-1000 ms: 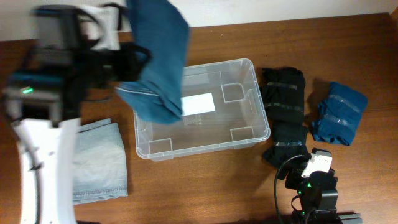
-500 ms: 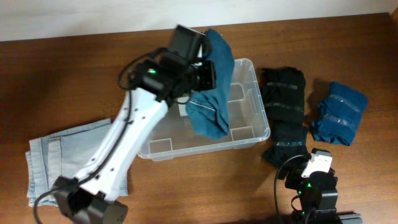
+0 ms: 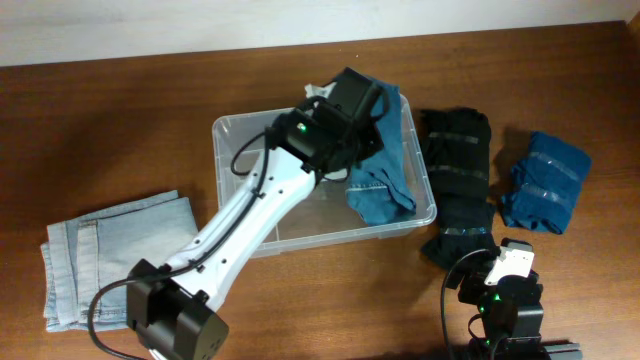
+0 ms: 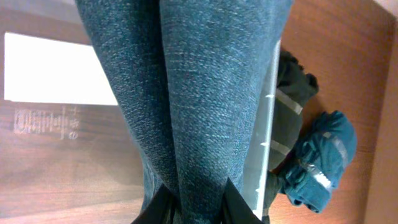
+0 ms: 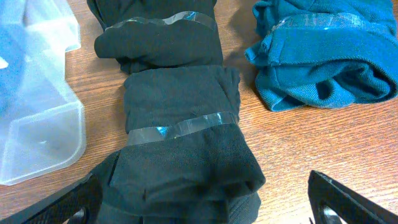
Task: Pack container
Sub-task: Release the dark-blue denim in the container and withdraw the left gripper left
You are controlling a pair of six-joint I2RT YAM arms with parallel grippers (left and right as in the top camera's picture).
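Observation:
The clear plastic container sits mid-table; its white label shows in the left wrist view. My left gripper is shut on dark blue jeans and holds them over the container's right end, the cloth hanging down inside. In the left wrist view the jeans fill the frame between the fingers. My right gripper is open at the near edge, just in front of a black taped bundle, touching nothing.
The black bundle lies right of the container. A teal taped bundle lies further right; it also shows in the right wrist view. Light blue folded jeans lie at the front left.
My left arm has swung from the left side across to the container's right end, lowering the dark blue jeans into it. The right arm has not moved.

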